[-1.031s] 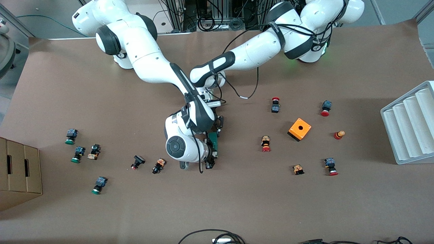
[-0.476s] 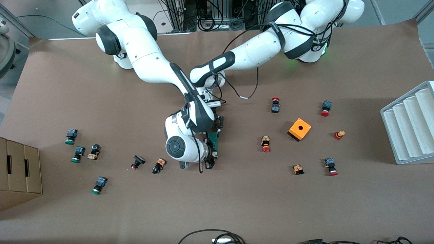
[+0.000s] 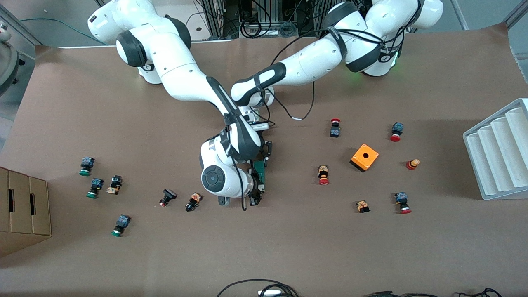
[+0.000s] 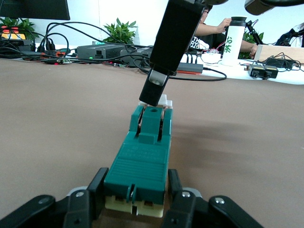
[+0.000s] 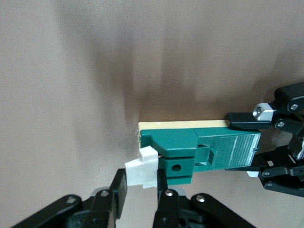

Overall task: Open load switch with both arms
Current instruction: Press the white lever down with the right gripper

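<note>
The load switch (image 3: 260, 170), a slim dark-green block on a beige base, is held above the brown table near its middle. My left gripper (image 4: 136, 190) is shut on the end of the load switch (image 4: 142, 161) that lies farther from the front camera; in the front view this left gripper (image 3: 266, 150) is largely hidden under the right arm. My right gripper (image 5: 141, 183) is shut on the white end piece (image 5: 142, 171) at the nearer end of the load switch (image 5: 209, 149). In the front view the right gripper (image 3: 256, 194) sits beside the right arm's round wrist.
Small push-buttons lie scattered toward both ends of the table; the closest are one (image 3: 193, 201) and another (image 3: 323, 175). An orange box with a hole (image 3: 364, 157) and a white ribbed rack (image 3: 499, 154) stand toward the left arm's end. A cardboard box (image 3: 22, 210) stands at the right arm's end.
</note>
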### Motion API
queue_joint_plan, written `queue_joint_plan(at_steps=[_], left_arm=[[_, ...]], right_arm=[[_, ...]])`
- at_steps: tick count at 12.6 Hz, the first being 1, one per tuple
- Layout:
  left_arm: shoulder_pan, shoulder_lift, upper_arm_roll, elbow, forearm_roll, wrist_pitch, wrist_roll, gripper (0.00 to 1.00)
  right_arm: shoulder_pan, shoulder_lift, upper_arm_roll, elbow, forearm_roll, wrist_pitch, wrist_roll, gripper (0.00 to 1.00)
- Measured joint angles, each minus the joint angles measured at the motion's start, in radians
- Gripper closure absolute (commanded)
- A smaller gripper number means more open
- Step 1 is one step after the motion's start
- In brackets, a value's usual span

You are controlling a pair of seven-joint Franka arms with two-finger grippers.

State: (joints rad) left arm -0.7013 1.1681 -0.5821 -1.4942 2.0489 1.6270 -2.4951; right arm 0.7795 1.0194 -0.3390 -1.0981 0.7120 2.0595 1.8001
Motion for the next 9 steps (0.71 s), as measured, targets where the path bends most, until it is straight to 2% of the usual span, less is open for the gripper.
queue_joint_plan(at_steps=[9], left_arm=[[0.0,0.0,0.0,0.0,0.0,0.0,0.0,0.42]], right_arm=[[-0.001,-0.02,0.01,-0.033,0.0,0.022,-0.001,0.7]])
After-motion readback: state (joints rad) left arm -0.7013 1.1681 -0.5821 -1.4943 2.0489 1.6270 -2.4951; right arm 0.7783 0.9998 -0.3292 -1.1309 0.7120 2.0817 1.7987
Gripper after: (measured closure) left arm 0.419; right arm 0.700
